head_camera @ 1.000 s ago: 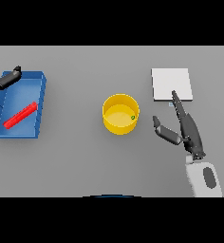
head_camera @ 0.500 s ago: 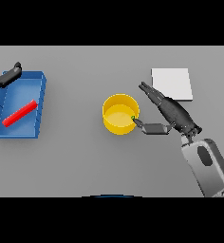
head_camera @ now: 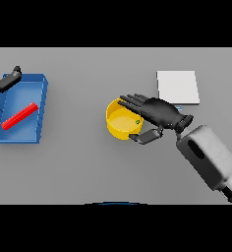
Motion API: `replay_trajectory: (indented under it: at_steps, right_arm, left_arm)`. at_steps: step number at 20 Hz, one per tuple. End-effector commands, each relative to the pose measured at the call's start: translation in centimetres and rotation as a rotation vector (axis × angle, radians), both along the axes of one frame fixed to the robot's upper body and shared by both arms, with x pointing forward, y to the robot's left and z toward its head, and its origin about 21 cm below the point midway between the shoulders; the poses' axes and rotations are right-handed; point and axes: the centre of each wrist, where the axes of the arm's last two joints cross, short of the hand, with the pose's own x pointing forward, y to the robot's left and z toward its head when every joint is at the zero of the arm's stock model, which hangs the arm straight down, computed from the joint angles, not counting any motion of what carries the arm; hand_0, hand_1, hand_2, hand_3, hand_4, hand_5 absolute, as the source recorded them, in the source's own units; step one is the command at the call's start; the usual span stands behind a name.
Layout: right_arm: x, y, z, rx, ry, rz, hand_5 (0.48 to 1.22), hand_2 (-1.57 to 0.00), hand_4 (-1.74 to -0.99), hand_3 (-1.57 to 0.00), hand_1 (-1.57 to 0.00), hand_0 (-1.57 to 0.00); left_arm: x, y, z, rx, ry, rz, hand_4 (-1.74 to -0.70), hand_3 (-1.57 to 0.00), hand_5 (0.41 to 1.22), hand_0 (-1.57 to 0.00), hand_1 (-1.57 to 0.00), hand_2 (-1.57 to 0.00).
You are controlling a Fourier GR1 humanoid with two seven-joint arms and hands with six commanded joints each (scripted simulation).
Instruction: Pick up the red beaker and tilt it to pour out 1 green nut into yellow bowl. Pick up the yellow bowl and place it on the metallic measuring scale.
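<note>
Yellow and round, the plastic bowl (head_camera: 122, 123) sits near the middle of the grey table (head_camera: 88, 167), with a small green nut (head_camera: 136, 121) inside it against the right-hand wall. The robot's dark right hand (head_camera: 157, 112) is at the bowl's right side: its fingers (head_camera: 131, 102) reach out over the far right rim, and its thumb (head_camera: 146, 136) comes in low beside the near right wall, so the rim lies between fingers and thumb. The fingers look only loosely bent; whether they are pressing on the bowl I cannot tell. Behind and to the right of this hand lies the flat, pale metallic measuring scale (head_camera: 177, 87), apart from the bowl. At the far left stands a blue rectangular tray (head_camera: 41, 109) holding a slim red beaker (head_camera: 19, 116), lying on its side at a slant. The dark left hand (head_camera: 6, 80) shows at the tray's far left corner, fingers spread and holding nothing.
</note>
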Motion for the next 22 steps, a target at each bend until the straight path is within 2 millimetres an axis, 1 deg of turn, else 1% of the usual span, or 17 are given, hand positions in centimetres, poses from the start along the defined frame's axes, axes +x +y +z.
replay_trajectory:
  at_steps: [1, 2, 3, 5, 7, 8, 9, 11, 13, 16, 17, 18, 19, 22]
  right_arm:
    - [0.1, 0.6, -0.1, -0.026, 0.007, 0.019, 0.638, 0.00, -1.212, 0.00, 0.00, 0.00]
    - [0.3, 0.7, 0.2, -0.048, 0.008, 0.034, 0.641, 0.00, -1.210, 0.00, 0.00, 0.00]
    - [0.5, 0.8, 0.2, -0.074, 0.013, 0.044, 0.645, 0.00, -1.212, 0.00, 0.00, 0.00]
    - [1.0, 1.1, -0.2, -0.105, 0.023, 0.066, 0.651, 0.00, -1.217, 0.00, 0.00, 0.00]
    - [1.0, 1.5, -1.2, -0.121, 0.037, 0.090, 0.653, 0.00, -1.224, 0.00, 0.00, 0.00]
    - [1.1, 1.3, -1.3, -0.132, 0.039, 0.104, 0.656, 0.00, -1.228, 0.00, 0.00, 0.00]
    - [1.2, 1.6, -1.3, -0.154, 0.038, 0.117, 0.660, 0.00, -1.234, 0.00, 0.00, 0.00]
    - [1.4, 1.8, -1.6, -0.178, 0.046, 0.118, 0.669, 0.00, -1.249, 0.00, 0.00, 0.00]
    - [1.6, 2.0, -2.3, -0.201, 0.065, 0.120, 0.676, 0.00, -1.260, 0.00, 0.00, 0.00]
    - [1.8, 2.4, -2.8, -0.231, 0.087, 0.136, 0.692, 0.00, -1.277, 0.00, 0.00, 0.00]
    - [1.6, 2.8, -3.2, -0.239, 0.094, 0.140, 0.696, 0.00, -1.277, 0.00, 0.00, 0.00]
    - [1.9, 2.7, -3.0, -0.236, 0.096, 0.145, 0.699, 0.00, -1.279, 0.00, 0.00, 0.00]
    - [2.0, 2.5, -3.2, -0.237, 0.103, 0.150, 0.702, 0.00, -1.281, 0.00, 0.00, 0.00]
    - [2.0, 2.5, -3.8, -0.236, 0.108, 0.162, 0.712, -0.01, -1.286, -0.03, 0.00, 0.00]
  left_arm:
    - [0.1, 0.0, 0.0, -0.008, -0.005, -0.001, -0.76, 0.00, 0.720, 0.00, 0.00, 0.00]
    - [0.1, 0.1, 0.1, -0.015, -0.010, -0.003, -0.77, 0.00, 0.721, 0.00, 0.00, 0.00]
    - [0.0, 0.2, -0.2, -0.017, -0.014, -0.011, -0.77, 0.00, 0.721, 0.00, 0.00, 0.00]
    - [0.1, 0.0, 0.1, -0.032, -0.017, -0.009, -0.78, 0.00, 0.722, 0.00, 0.00, 0.00]
    - [0.2, 0.2, 0.5, -0.031, -0.019, -0.006, -0.79, 0.00, 0.728, 0.00, 0.00, 0.00]
    - [0.2, 0.3, 0.2, -0.034, -0.022, -0.014, -0.79, 0.00, 0.729, 0.00, 0.00, 0.00]
    - [0.0, -0.1, -0.1, -0.042, -0.023, -0.018, -0.80, 0.00, 0.728, 0.00, 0.00, 0.00]
    - [0.0, 0.3, 0.0, -0.042, -0.027, -0.013, -0.80, 0.00, 0.725, 0.00, 0.00, 0.00]
    - [-0.2, 0.5, 0.1, -0.044, -0.027, -0.012, -0.80, 0.00, 0.724, 0.00, 0.00, 0.00]
    - [0.2, -0.1, 0.4, -0.043, -0.018, -0.010, -0.80, 0.00, 0.723, 0.00, 0.00, 0.00]
    - [0.3, 0.0, 0.2, -0.043, -0.016, -0.012, -0.80, 0.00, 0.723, 0.00, 0.00, 0.00]
    - [0.2, -0.2, -0.1, -0.037, -0.011, -0.011, -0.79, 0.00, 0.725, 0.00, 0.00, 0.00]
    - [-0.1, 0.1, 0.3, -0.038, -0.017, -0.009, -0.79, 0.00, 0.727, 0.00, 0.00, 0.00]
    - [-0.3, -0.1, 0.1, -0.035, -0.021, -0.015, -0.79, 0.00, 0.728, 0.00, 0.00, 0.00]
